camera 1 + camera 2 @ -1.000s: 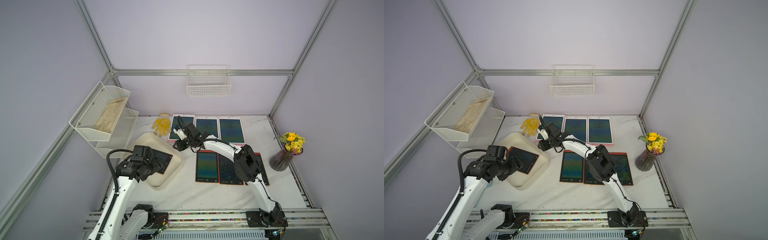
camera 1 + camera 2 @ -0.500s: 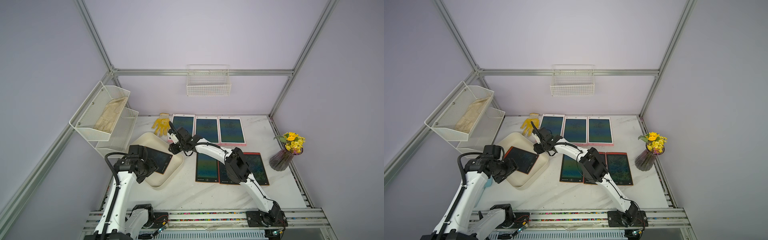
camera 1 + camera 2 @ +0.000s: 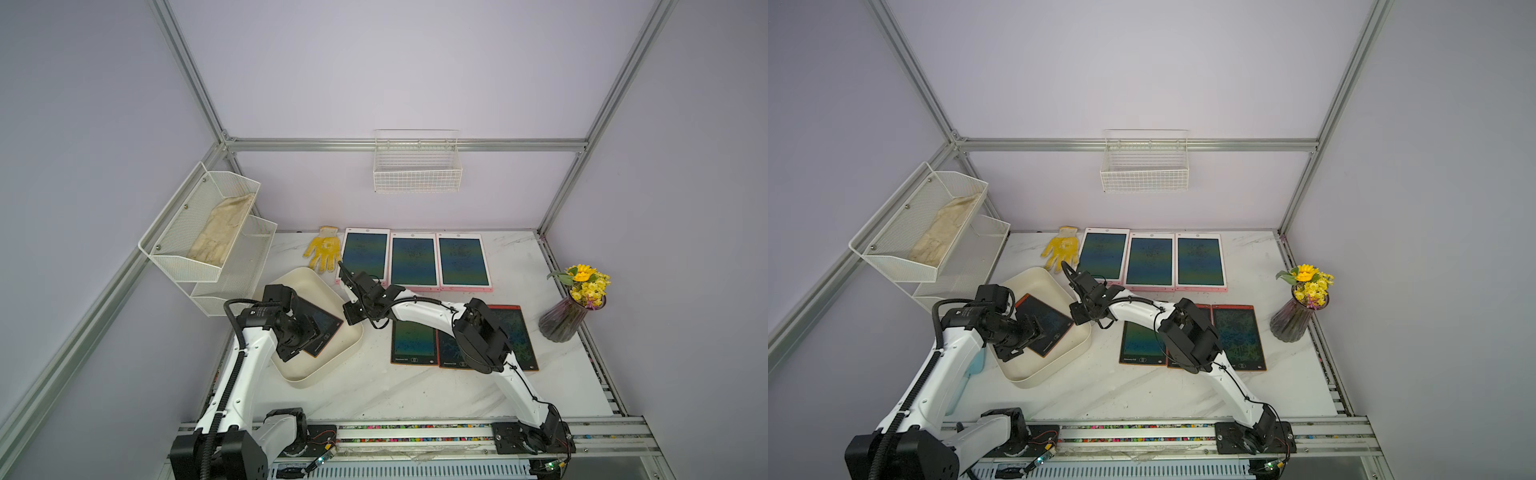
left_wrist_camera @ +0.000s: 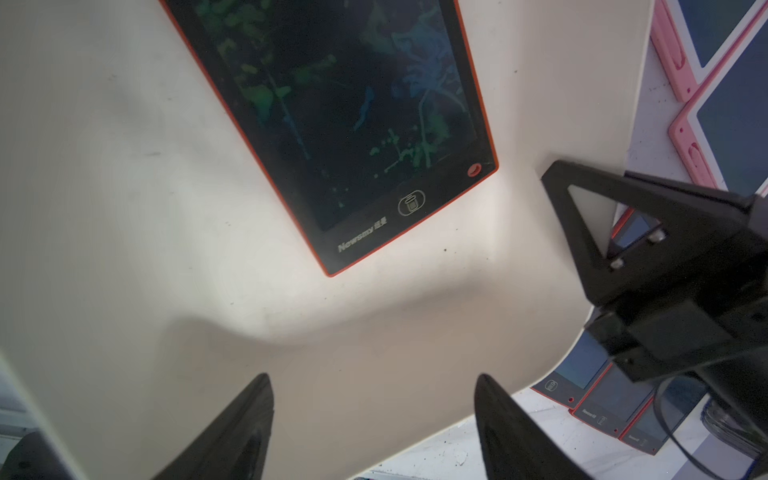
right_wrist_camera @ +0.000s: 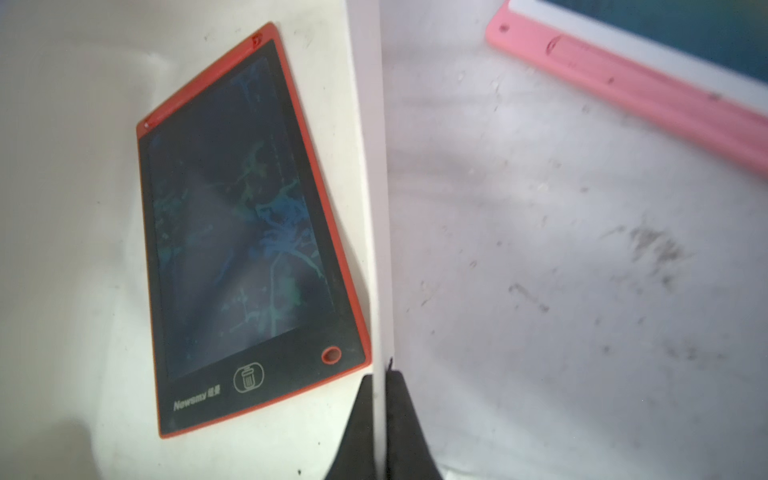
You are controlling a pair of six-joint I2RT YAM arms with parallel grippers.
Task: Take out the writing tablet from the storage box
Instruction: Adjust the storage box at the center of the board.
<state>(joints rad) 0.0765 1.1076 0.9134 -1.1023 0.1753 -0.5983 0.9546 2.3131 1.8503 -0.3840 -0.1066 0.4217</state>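
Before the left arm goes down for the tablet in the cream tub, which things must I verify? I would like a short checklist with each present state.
1. Right hand shut on the wall of the cream-white rectangular plastic storage box: ok.
2. Left hand open and empty: ok.
3. Red-framed black writing tablet lies inside the box, screen up: ok.
4. Tablet edge between the left hand's fingers: not ok, only bare box there.
5. Gap under the tablet's edge for a finger: cannot tell.
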